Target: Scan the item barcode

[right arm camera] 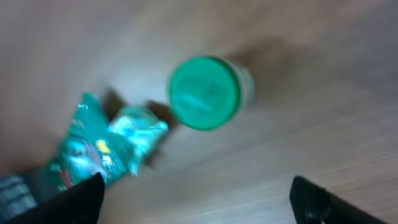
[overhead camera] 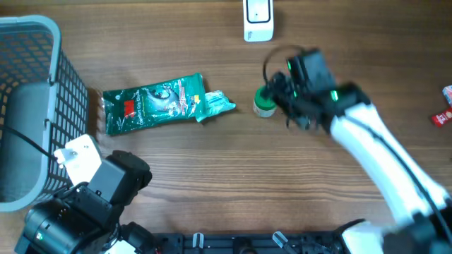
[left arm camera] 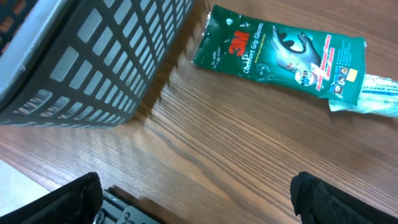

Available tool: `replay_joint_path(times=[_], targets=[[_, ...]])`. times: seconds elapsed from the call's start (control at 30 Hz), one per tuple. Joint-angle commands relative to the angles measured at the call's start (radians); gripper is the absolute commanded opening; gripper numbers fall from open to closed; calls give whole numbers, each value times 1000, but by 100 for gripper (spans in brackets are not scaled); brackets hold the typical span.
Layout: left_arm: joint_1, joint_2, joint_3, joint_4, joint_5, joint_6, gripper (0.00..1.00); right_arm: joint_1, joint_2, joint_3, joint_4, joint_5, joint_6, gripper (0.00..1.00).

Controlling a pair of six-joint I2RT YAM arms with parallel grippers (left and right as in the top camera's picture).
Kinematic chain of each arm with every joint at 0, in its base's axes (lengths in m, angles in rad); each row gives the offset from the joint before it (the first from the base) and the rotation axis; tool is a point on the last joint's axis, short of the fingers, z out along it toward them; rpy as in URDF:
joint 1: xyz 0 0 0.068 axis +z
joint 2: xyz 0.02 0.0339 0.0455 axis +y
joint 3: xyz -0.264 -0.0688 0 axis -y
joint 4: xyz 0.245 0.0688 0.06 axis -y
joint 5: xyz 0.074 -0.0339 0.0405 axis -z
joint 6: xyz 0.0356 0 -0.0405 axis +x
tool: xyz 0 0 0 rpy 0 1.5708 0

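Small green-lidded jar upright, green glove packet flat nearby (printed face up), white scanner well apart

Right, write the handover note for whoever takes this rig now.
Left gripper: open, empty, raised beside the grey plastic mesh basket.
Right gripper: open, empty, hovering over the small round green-lidded jar.
The green foil glove packet lies flat mid-table; the white scanner sits at the far edge.
Done: nothing held yet.
Left: grasp an item and show its barcode to the scanner.
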Motion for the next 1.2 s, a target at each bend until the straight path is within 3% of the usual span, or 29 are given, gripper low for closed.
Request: replay_joint_path(times=[0.0, 0.1, 0.33, 0.53, 0.6, 0.67, 0.8, 0.83, 0.87, 0.93, 0.97, 1.07, 1.17], targets=[[8, -2, -1, 0, -17, -20, 100, -20, 225, 296, -160, -59, -91, 99], [8, -2, -1, 0, -17, -20, 100, -20, 389, 430, -249, -59, -103, 99], [8, -2, -1, 0, -17, -20, 100, -20, 612, 444, -235, -59, -103, 98], [8, -2, -1, 0, -17, -20, 100, -20, 631, 444, -259, -55, -108, 75], [8, -2, -1, 0, -17, -20, 100, -22, 629, 445, -273, -47, -182, 69], [8, -2, -1, 0, -17, -20, 100, -22, 627, 446, -295, -47, -371, 66], [8, -2, -1, 0, -17, -20, 100, -21, 624, 446, -388, -18, -911, 73], [8, -2, -1, 0, -17, -20, 100, -21, 624, 446, -391, -7, -951, 74], [8, -2, -1, 0, -17, -20, 100, -21, 622, 449, -395, 17, -1004, 81], [8, -2, -1, 0, -17, -20, 100, -21, 615, 463, -409, 51, -1004, 97], [8, -2, -1, 0, -17, -20, 100, -21, 603, 486, -433, 54, -1012, 100], [8, -2, -1, 0, -17, -20, 100, -20, 562, 543, -474, 53, -1003, 100], [8, -2, -1, 0, -17, -20, 100, -20, 501, 572, -500, 53, -814, 100]])
